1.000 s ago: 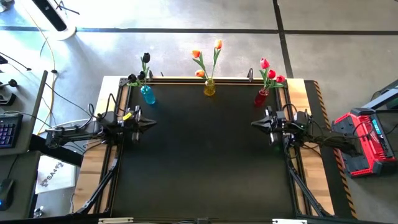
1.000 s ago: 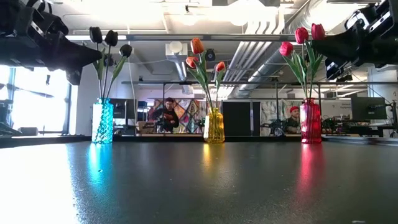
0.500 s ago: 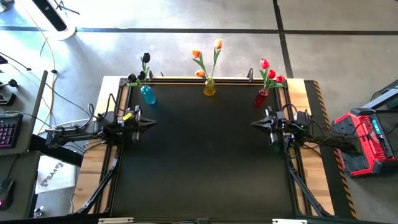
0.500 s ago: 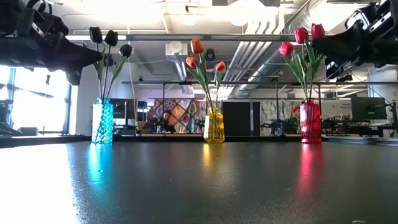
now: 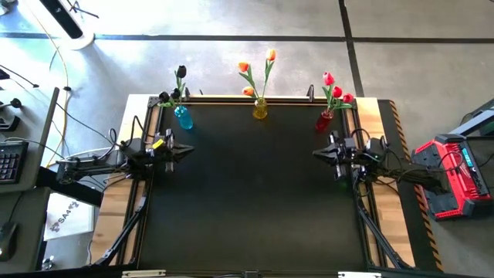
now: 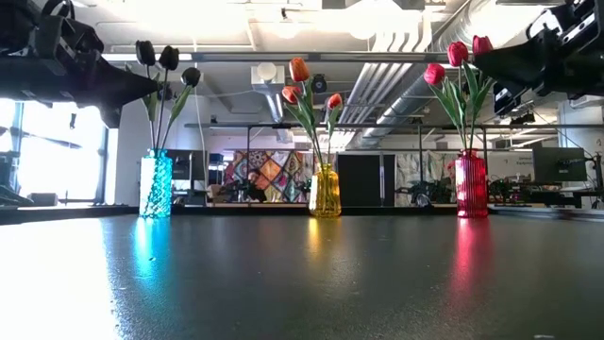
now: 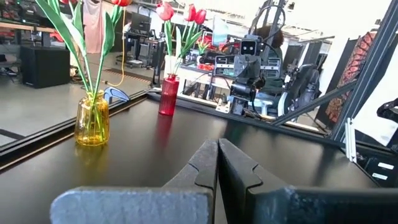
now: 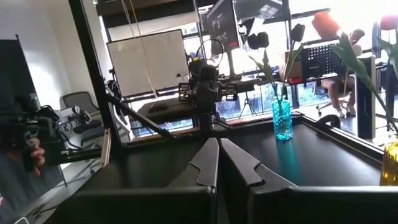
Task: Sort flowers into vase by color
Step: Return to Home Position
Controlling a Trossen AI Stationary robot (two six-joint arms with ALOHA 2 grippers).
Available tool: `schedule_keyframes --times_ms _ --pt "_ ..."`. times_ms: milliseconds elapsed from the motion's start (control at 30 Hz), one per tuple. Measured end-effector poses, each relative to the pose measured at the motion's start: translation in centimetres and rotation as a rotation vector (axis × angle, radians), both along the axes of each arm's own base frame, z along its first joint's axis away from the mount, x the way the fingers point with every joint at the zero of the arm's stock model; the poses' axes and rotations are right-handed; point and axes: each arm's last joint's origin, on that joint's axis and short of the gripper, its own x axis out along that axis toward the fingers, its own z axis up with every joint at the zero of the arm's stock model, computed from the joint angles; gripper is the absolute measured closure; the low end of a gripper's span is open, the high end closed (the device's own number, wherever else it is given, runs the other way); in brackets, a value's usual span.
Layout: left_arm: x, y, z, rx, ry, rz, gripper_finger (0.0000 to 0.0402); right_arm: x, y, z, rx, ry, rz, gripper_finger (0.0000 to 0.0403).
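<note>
The black bench carries three vases along its far edge. The left gripper hangs near the left edge and the right gripper near the right, tips facing inward. The low view crops both, and only the wrist views show each pair of jaws pressed together. The blue ribbed glass vase at the far-left corner holds black tulips. The yellow glass vase at mid-edge holds orange tulips, their heads mostly cut off in the left wrist view. The red ribbed vase at the far-right corner holds red tulips.

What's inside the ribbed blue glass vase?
Three black-headed artificial tulips on green stems stand in the blue vase; its ribbed glass hides their lower stems.
</note>
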Motion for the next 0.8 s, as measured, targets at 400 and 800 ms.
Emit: schedule_keyframes --times_ms 400,800 --pt "0.1 -0.3 -0.1 0.001 0.007 -0.071 0.0401 0.1 0.6 0.0 0.074 0.003 0.098 0.0403" --pt "0.1 -0.2 -0.1 0.048 0.020 -0.069 0.0401 0.2 1.2 -0.5 -0.012 0.059 0.102 0.0403"
